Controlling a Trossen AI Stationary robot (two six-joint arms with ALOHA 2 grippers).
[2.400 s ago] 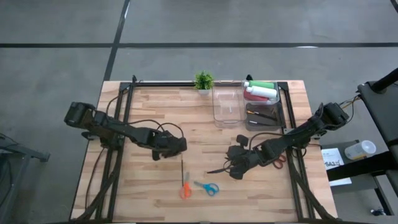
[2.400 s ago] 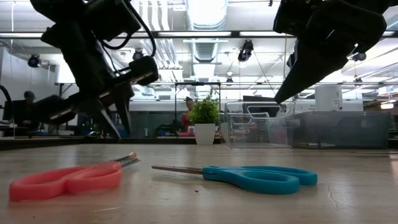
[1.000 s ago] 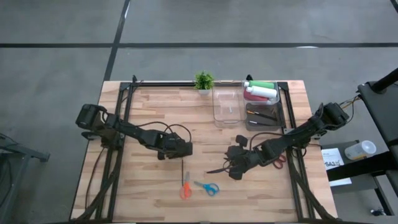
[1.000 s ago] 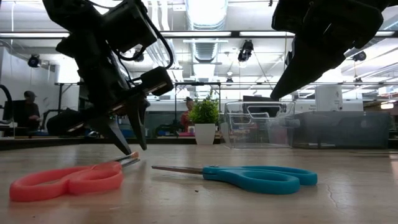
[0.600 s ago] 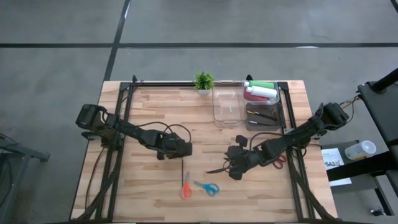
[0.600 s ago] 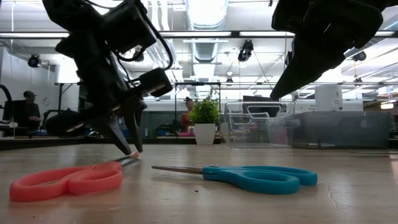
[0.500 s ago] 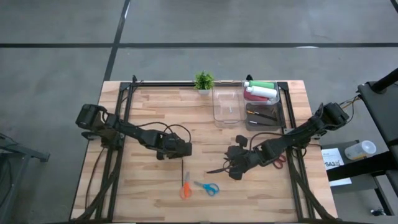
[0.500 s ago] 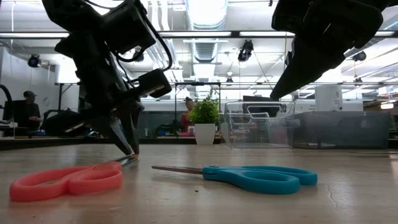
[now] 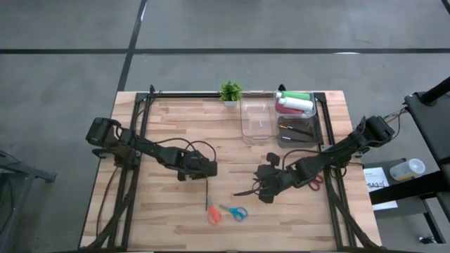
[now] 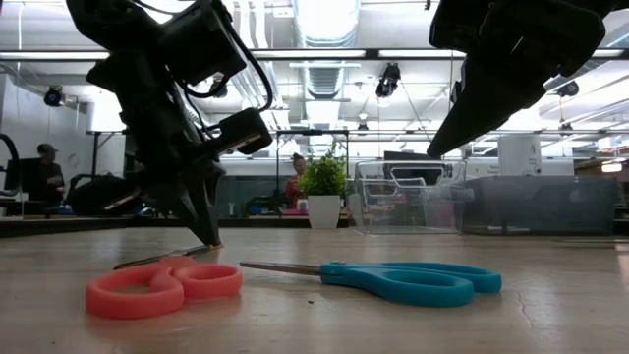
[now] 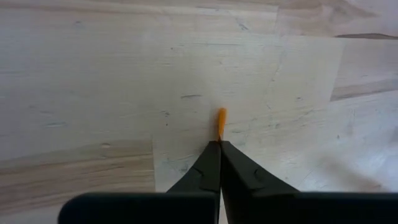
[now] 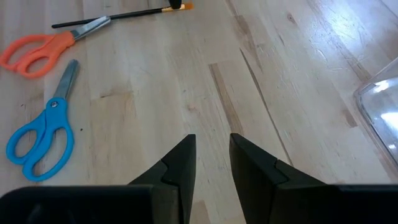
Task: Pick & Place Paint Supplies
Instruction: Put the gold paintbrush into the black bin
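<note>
**Now gripping the brush tip, ready to lift**

High view: finds the left gripper (image 9: 207,171) near the blue scissors (image 9: 234,211), on their far side, clamped on the end of a thin dark brush (image 9: 206,191) lying on the table (image 9: 169,119). Places the orange scissors (image 9: 212,215) just beside the blue pair, at the brush's other end. Puts the right gripper (image 9: 261,191) near the blue scissors too, waiting above the wood. Shows the squeeze bottles (image 9: 295,101) and more brushes already in the dark bin (image 9: 318,119), well apart from the blue scissors at the table's far edge.

Low view: catches the left gripper (image 10: 210,240) tip-down at the tabletop behind the orange scissors (image 10: 162,285), beside the blue scissors (image 10: 393,278).

Left wrist view: confirms fingers (image 11: 208,168) pressed together, with only the brush's orange tip (image 11: 221,123) poking out past them.

Right wrist view: shows the right gripper (image 12: 211,138) with fingers apart and nothing between them, looking toward both scissors and the brush (image 12: 112,15).

Judging by all this: grasp step, brush not yet raised. Calls next for a clean upward lift, keeping clear of the orange scissors, then a carry away from the blue scissors to the bin.
</note>
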